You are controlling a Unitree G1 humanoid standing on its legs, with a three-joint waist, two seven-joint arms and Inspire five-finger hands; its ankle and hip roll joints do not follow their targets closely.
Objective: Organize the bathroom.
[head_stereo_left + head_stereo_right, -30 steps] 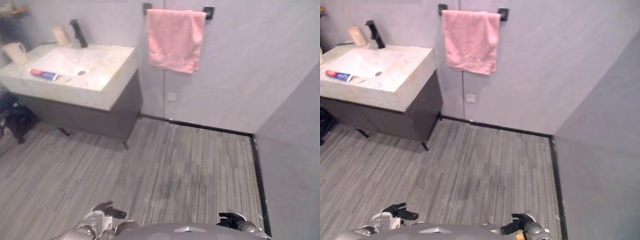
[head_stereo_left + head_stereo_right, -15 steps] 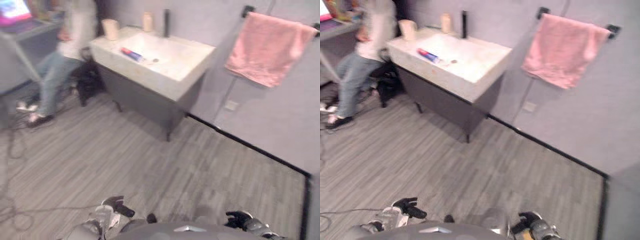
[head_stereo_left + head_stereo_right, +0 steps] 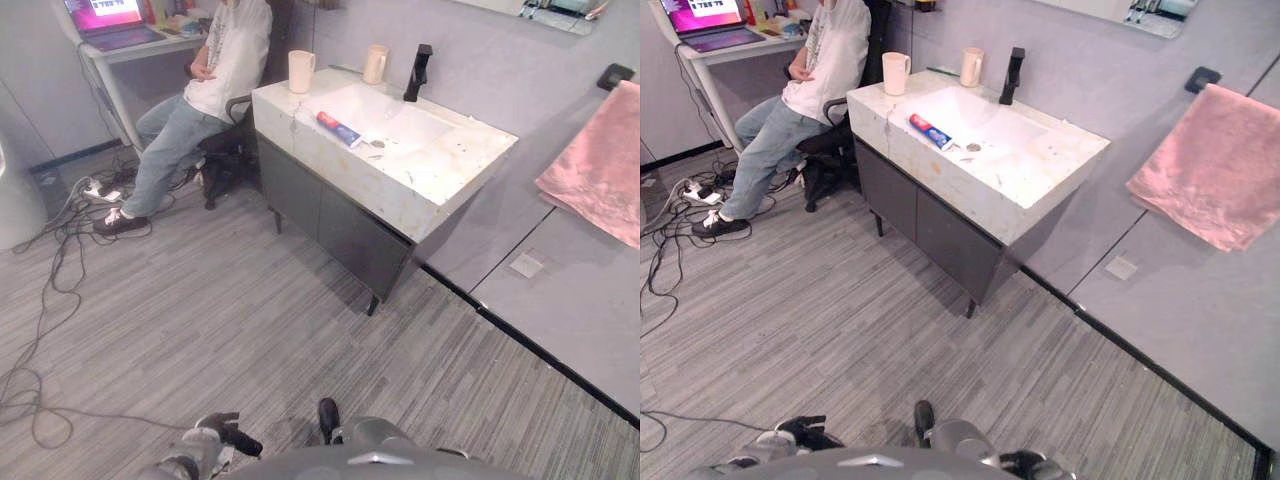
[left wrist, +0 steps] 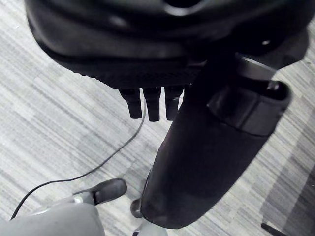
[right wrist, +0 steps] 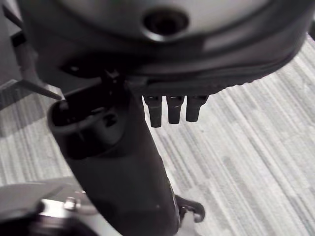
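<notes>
I see grey plank floor (image 3: 250, 330) and grey walls, with a pale sink (image 3: 385, 140) on a dark cabinet (image 3: 330, 215). On its counter lie a toothpaste tube (image 3: 340, 129), two cups (image 3: 301, 71) and a black tap (image 3: 417, 72). A pink towel (image 3: 1215, 170) hangs to the right. A person (image 3: 200, 90) sits at a desk (image 3: 140, 40). Both hands hang low, fingers straight and empty: left hand (image 4: 152, 101), right hand (image 5: 170, 108).

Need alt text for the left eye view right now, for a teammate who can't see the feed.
A white sink vanity on a dark cabinet stands against the grey wall, with a toothpaste tube, two cups and a black faucet on it. A pink towel hangs to its right; a person sits at a desk to its left. The left hand hangs low, holding nothing.
</notes>
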